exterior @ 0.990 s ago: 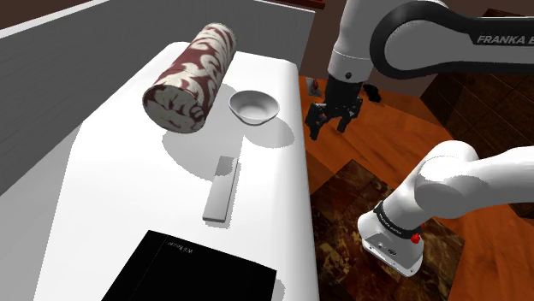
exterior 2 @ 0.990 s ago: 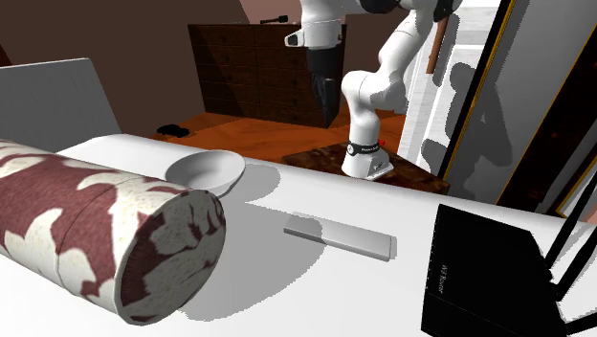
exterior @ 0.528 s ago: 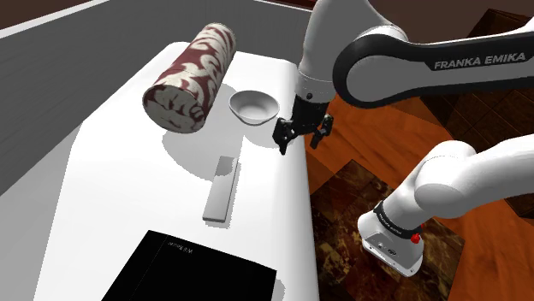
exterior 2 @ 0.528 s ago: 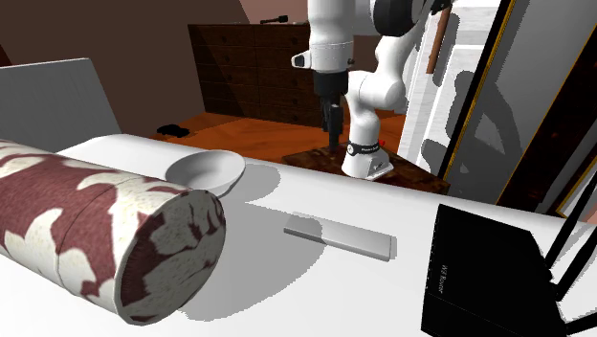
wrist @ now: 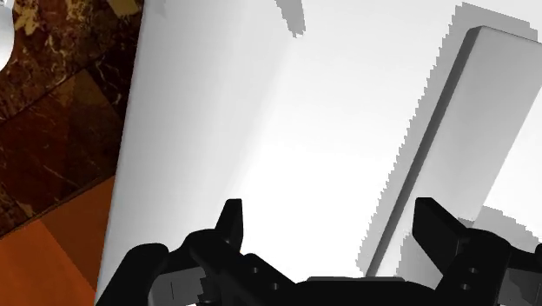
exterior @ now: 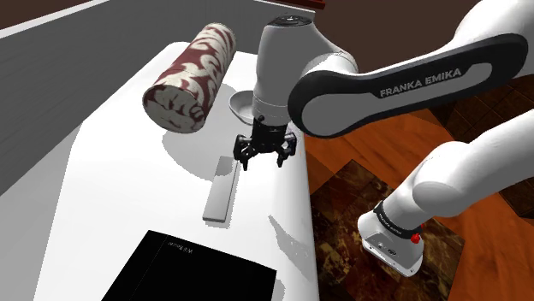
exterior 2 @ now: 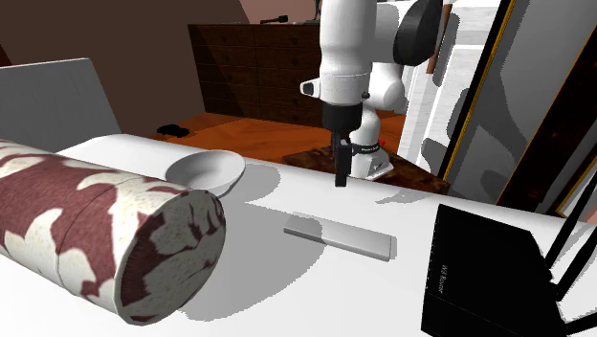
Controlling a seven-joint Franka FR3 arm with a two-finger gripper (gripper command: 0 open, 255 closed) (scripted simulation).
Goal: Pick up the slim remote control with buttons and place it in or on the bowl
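The remote [exterior: 222, 190] lay flat on the white bench [exterior: 128, 171], a plain grey slab just below the middle of the shoulder view, its long side running toward the bowl. In the second exterior view the remote [exterior 2: 340, 236] sat right of centre, nothing touching it. From my wrist camera the remote [wrist: 460, 130] ran past one of my fingers [wrist: 434, 224] rather than between the pair.

My claw [exterior: 263, 158] hung over the bench just beside the remote's upper end, close to the bench's right-hand edge in the shoulder view. Its fingers stood apart with nothing between them, and the wrist view showed the claw [wrist: 333, 226] with bare bench [wrist: 287, 130] in the gap. In the second exterior view my claw [exterior 2: 341, 172] pointed straight down, clear of the bench [exterior 2: 287, 287].

The white bowl [exterior: 242, 105] sat above my claw in the shoulder view, partly hidden behind my arm. The second exterior view showed the bowl [exterior 2: 206, 170] left of centre, well apart from the remote.

A maroon and cream patterned bolster [exterior: 190, 77] lay at the upper left of the bowl, and filled the lower left of the second exterior view [exterior 2: 96, 230]. A black box [exterior: 192, 269] sat at the bottom of the shoulder view, below the remote. Orange-brown floor [exterior: 342, 150] showed to the right of the bench.
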